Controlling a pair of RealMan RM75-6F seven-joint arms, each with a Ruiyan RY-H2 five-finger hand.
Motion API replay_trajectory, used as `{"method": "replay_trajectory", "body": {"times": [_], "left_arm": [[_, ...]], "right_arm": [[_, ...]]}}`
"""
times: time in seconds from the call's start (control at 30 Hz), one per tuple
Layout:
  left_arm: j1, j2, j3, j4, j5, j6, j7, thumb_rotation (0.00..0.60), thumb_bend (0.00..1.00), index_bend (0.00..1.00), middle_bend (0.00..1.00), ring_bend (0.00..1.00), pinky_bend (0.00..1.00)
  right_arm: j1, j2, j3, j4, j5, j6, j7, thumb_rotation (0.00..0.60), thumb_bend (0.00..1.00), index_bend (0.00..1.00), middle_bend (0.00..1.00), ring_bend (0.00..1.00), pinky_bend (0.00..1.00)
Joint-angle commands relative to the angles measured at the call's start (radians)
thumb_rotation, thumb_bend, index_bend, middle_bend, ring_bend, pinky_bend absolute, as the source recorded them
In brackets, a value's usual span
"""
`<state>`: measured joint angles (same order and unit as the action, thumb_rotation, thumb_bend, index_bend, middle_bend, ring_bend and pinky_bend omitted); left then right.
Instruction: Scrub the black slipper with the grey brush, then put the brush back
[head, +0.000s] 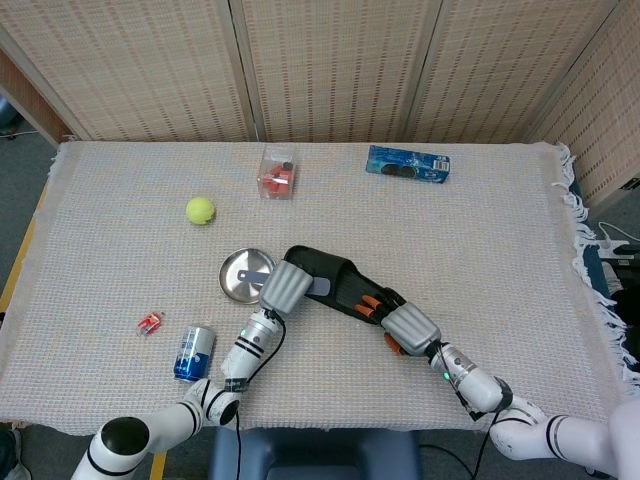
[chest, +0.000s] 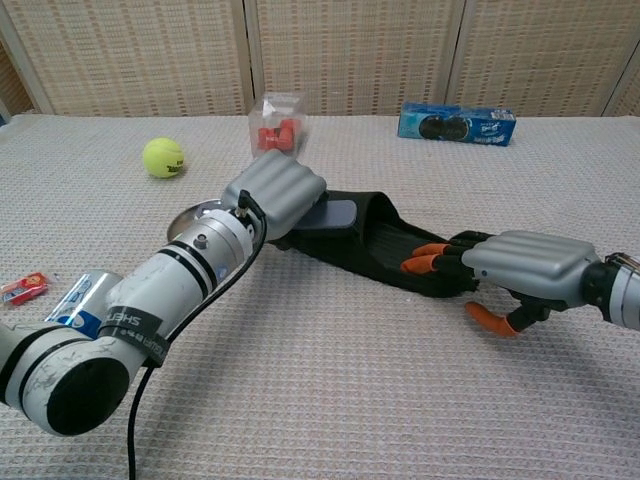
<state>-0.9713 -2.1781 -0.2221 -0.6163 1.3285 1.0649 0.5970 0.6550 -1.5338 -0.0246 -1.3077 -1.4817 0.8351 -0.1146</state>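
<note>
Mid-scrub, by my read. Left to right across the cloth-covered tabletop (head: 480, 230):

My left hand (chest: 278, 193) is closed around the grey brush with its flat plastic back (chest: 330, 214); both ends of the brush show past the hand, the handle over the dish. The brush lies on the upper end of the black rubber slipper (chest: 372, 243), bristles down as far as I can tell. From the head view the same hand (head: 285, 287) sits at the slipper's (head: 330, 277) left end, just beside the shallow round metal dish (head: 244, 274).

The slipper lies flat near mid-table, slanting down toward my right side.

My right hand (chest: 510, 267) presses its orange-tipped fingers (chest: 425, 262) flat on the slipper's lower end, pinning it; it grips nothing, and one finger curls down toward the cloth.

Judgement: brush is in hand and on the slipper, so scrubbing is under way. How much is done I cannot tell, no visible dirt. Left to do: finish the strokes and put the brush back, likely in the dish.
</note>
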Motion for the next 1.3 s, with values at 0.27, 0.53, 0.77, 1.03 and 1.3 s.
{"method": "replay_trajectory", "body": {"times": [0.27,0.53,0.77,1.03,1.3], "left_arm": [[-0.01,-0.022,0.012,0.117,0.02,-0.006,0.029,0.6,0.5,0.55,0.64,0.74,0.99],[-0.001,-0.031,0.006,0.081,0.022,0.01,0.009,0.6,0.5,0.54,0.64,0.74,0.99],[0.0,-0.025,-0.007,0.003,0.028,0.048,0.032,0.6,0.51,0.54,0.64,0.74,0.99],[0.012,-0.014,0.007,0.038,0.038,0.046,0.071,0.6,0.51,0.54,0.64,0.74,0.99],[0.031,0.004,0.008,0.074,0.036,0.05,0.057,0.6,0.51,0.54,0.64,0.74,0.99]], "right_arm": [[0.001,0.009,-0.003,-0.007,0.0,0.001,0.009,0.6,0.6,0.11,0.02,0.0,0.0],[0.0,0.014,-0.003,-0.015,0.001,0.005,0.007,0.6,0.6,0.11,0.02,0.0,0.0],[-0.001,0.016,-0.006,-0.02,0.0,0.008,0.004,0.6,0.6,0.11,0.02,0.0,0.0],[-0.002,0.022,-0.007,-0.032,-0.004,0.015,0.007,0.6,0.6,0.11,0.02,0.0,0.0],[-0.005,0.039,-0.002,-0.053,-0.006,0.031,0.006,0.6,0.6,0.11,0.02,0.0,0.0]]}}
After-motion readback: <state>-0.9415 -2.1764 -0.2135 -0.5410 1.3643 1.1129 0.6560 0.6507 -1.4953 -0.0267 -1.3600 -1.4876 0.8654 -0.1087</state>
